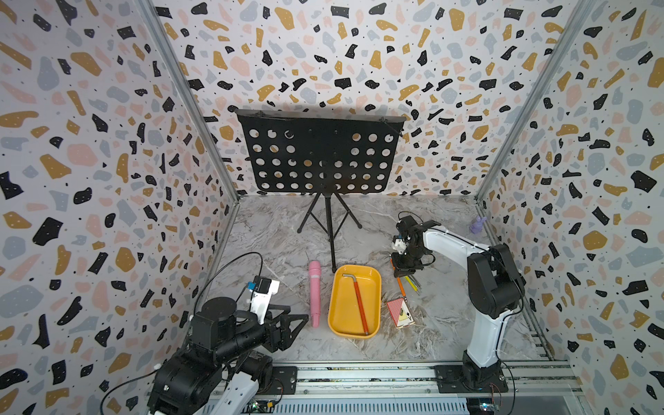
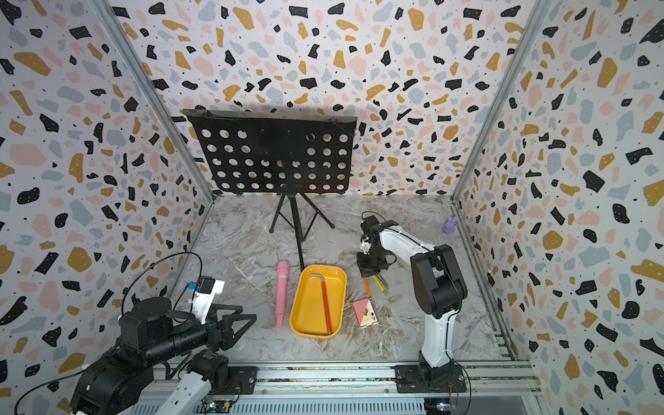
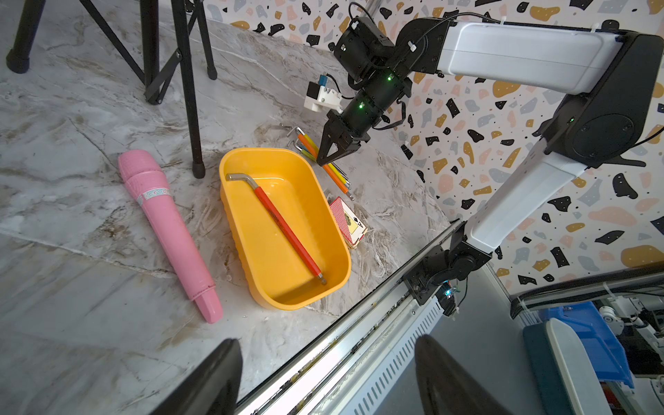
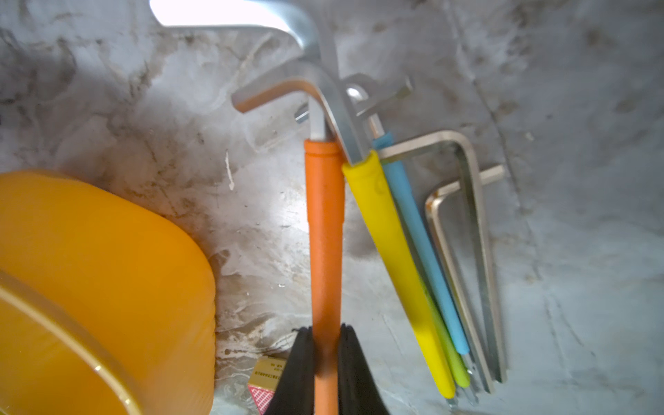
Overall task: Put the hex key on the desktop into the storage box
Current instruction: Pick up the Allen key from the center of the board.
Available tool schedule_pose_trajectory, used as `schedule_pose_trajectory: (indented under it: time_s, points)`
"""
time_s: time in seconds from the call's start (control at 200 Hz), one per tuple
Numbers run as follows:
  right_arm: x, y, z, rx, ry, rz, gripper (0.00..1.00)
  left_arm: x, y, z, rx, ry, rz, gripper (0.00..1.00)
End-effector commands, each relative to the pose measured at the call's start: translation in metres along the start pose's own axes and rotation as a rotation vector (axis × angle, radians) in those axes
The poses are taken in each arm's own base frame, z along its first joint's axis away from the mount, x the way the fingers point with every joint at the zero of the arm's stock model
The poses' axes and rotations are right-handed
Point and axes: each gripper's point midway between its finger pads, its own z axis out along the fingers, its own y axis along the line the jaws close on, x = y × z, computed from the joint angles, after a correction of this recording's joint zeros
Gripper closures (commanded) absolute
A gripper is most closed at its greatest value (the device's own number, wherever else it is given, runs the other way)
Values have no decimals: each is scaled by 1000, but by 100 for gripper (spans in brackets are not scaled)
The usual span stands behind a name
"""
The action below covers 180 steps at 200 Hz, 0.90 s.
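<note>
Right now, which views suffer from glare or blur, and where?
Right wrist view: a steel hex key arm at the frame edge is blown out white, and the storage box and the right gripper are soft. Left wrist view: sharp, except the left gripper's fingers. Both top views: evenly lit, no glare.

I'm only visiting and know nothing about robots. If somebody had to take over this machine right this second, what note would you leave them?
Grippers: the left gripper is open and empty, off to one side of the storage box. The right gripper is shut on the orange hex key beside the storage box. I cannot tell whether the key is off the desktop.
Done: the red hex key lies inside the storage box.
Left: carry the orange hex key into the storage box and release it, then do the same with the other hex keys lying on the desktop.
</note>
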Motion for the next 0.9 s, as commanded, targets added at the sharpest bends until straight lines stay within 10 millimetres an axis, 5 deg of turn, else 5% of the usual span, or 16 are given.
schedule_pose_trajectory:
  time_s: [0.0,0.215,0.486,0.896]
  points:
    - [4,18,-12,-86,-3,-10,100,-2,-2,1,13,-14,19,22]
    - [-22,45,-33,-391,-85,140,100,-2,-1,1,10,-15,17,21]
    - [-38,24,-51,-446,-162,241,100,-3,-1,1,9,-15,17,21]
    - [-15,-7,-16,-271,-69,219,100,-2,0,1,8,-12,15,22]
